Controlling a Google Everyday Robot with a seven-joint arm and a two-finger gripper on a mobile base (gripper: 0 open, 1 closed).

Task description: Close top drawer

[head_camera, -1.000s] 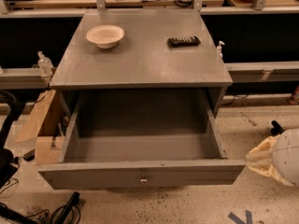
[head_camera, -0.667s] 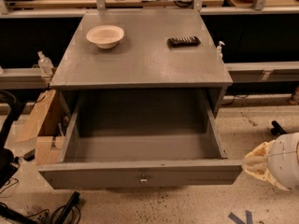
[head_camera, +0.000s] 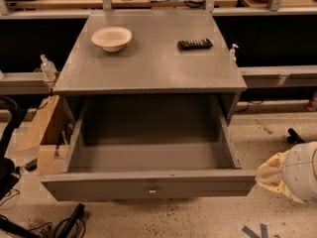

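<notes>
Well, the wide, deep grey box drawer [head_camera: 104, 186] stands pulled fully out of the grey cabinet [head_camera: 148, 68], toward the near side. Its flat front panel spans the cabinet's width and carries a small round metal knob [head_camera: 152, 190] at its centre. The inside of the drawer shows only bare grey floor and walls.

The robot's gripper [head_camera: 290, 175] sits low at the right edge of the scene, just beside the right end of the drawer's front panel. It is a rounded white shell with a crumpled beige covering on the side nearest the drawer. It is shut, but I cannot tell whether it has hold of anything.

On the cabinet top a shallow cream bowl [head_camera: 112, 37] rests at the far left, and a flat black remote control [head_camera: 195, 44] lies at the far right, well apart from it.

A brown cardboard box [head_camera: 42, 128] leans against the cabinet's left side. Black cables [head_camera: 59, 224] trail over the speckled floor [head_camera: 198, 219] at near left.
</notes>
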